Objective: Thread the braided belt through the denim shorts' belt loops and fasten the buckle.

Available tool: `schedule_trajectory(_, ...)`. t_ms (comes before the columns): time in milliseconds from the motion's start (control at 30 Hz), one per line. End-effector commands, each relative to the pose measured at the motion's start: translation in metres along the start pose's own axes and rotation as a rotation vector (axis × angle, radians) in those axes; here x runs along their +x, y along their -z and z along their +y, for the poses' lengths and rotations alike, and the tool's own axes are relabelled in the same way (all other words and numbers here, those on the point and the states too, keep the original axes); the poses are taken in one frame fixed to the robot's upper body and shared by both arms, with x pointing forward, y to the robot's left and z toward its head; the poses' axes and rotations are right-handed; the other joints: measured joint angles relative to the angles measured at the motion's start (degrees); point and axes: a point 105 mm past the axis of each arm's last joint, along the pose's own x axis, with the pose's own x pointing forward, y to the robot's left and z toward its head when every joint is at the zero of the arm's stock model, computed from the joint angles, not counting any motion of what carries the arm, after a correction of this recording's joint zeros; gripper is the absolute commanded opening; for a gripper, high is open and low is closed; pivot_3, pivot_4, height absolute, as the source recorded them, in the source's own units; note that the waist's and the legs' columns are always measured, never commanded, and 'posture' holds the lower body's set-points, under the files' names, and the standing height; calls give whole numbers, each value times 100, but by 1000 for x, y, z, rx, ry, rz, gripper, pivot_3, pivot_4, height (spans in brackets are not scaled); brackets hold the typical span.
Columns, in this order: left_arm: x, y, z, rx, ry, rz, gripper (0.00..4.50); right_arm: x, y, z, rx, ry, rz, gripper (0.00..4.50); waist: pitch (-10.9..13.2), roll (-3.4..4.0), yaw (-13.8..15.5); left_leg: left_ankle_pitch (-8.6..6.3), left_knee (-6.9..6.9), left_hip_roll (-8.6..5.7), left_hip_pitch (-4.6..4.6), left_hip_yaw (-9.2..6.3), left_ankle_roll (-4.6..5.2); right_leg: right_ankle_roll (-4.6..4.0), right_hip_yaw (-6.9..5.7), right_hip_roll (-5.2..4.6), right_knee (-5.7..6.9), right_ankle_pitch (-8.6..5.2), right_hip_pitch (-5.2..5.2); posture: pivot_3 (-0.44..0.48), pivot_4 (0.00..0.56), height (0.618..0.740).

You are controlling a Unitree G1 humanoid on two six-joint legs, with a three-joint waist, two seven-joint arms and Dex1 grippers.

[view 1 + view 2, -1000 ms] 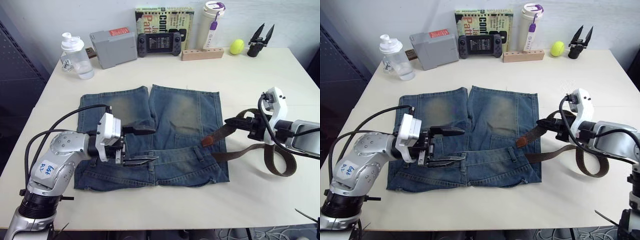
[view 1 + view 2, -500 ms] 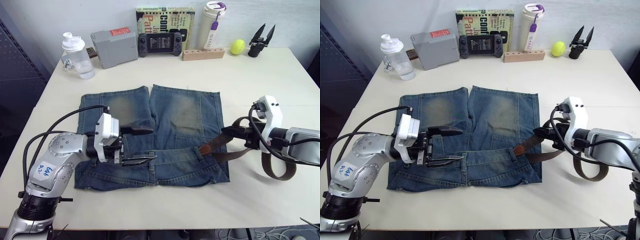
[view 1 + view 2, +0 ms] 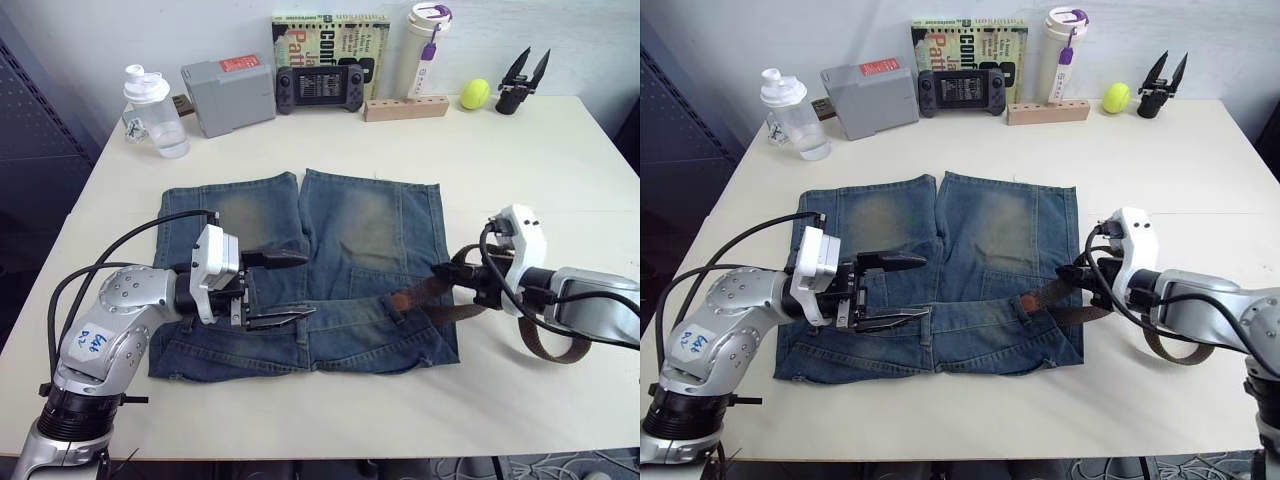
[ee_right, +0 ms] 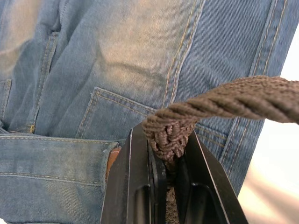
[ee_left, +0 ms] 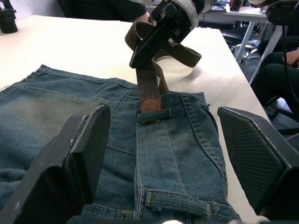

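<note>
A: Right claw (image 3: pixel 1080 276) state? Where is the belt?

B: The braided belt (image 3: pixel 1054 292) is pinched between the right claw's two black fingers (image 4: pixel 140 186); in the right wrist view the woven strap is seen bunched between them. Ahead of that claw the belt runs onto the denim shorts (image 3: pixel 300 270). The leather tip (image 5: pixel 150 103) is seen tucked at one of the belt loops (image 5: pixel 154 115) on the waistband. Behind the claw the rest of the strap is curled in a loop on the table (image 3: pixel 520 180), under the right forearm. The buckle can't be made out.

A: Left claw (image 3: pixel 290 289)?

B: Spread wide, nothing held. One finger is held over the shorts' leg, the other over the waistband; in the left wrist view both fingers (image 5: pixel 77 163) are seen well apart, with denim between them. Contact with the cloth cannot be told. The threaded loop lies ahead of this claw, toward the right claw.

A: Shorts layout?

B: Laid flat on the table, waistband on the near side, legs pointing away from both claws.

A: Background items?

B: Far beyond both claws, along the table's back edge: a clear shaker bottle (image 3: pixel 152 112), a grey box (image 3: pixel 227 94), a handheld game console (image 3: pixel 320 86), a book (image 3: pixel 330 30), a white tumbler (image 3: pixel 422 45), a wooden block (image 3: pixel 405 107), a yellow ball (image 3: pixel 474 93), a spare black claw (image 3: pixel 522 80).
</note>
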Motion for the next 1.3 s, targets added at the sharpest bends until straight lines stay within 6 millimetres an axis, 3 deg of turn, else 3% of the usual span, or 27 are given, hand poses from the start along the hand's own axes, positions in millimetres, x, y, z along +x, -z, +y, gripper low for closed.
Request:
schedule_trajectory(33,5,-11,-4,60,23,-16,4019,3,5,11,26,-56,-6,0,0,0,-1,0,0,0,0,0,0,0,0,0,0,0,0,0,150,726)
schedule_trajectory(267,22,0,-4,164,88,35,4019,21,18,13,154,-102,-14,0,0,0,7,0,3,-5,0,2,0,0,1,0,0,0,1,0,150,726)
schedule_trajectory(467,45,31,-10,324,214,160,4019,30,30,18,251,-156,5,0,0,0,10,0,2,-7,-1,3,0,0,-1,3,0,0,0,0,150,726)
schedule_trajectory(767,69,57,7,530,205,262,4019,37,49,16,343,-167,23,0,0,-1,9,0,4,-5,-2,0,2,0,-2,2,0,0,1,0,150,726)
schedule_trajectory(1033,84,68,14,615,195,282,4019,38,51,14,359,-162,14,0,0,-2,13,-1,10,0,-2,-3,4,-1,-4,1,4,0,1,0,150,726)
schedule_trajectory(1300,92,67,14,607,190,244,4019,37,48,13,359,-156,-1,0,-1,-3,13,-2,15,4,-2,-6,8,0,-5,-5,7,1,4,0,150,726)
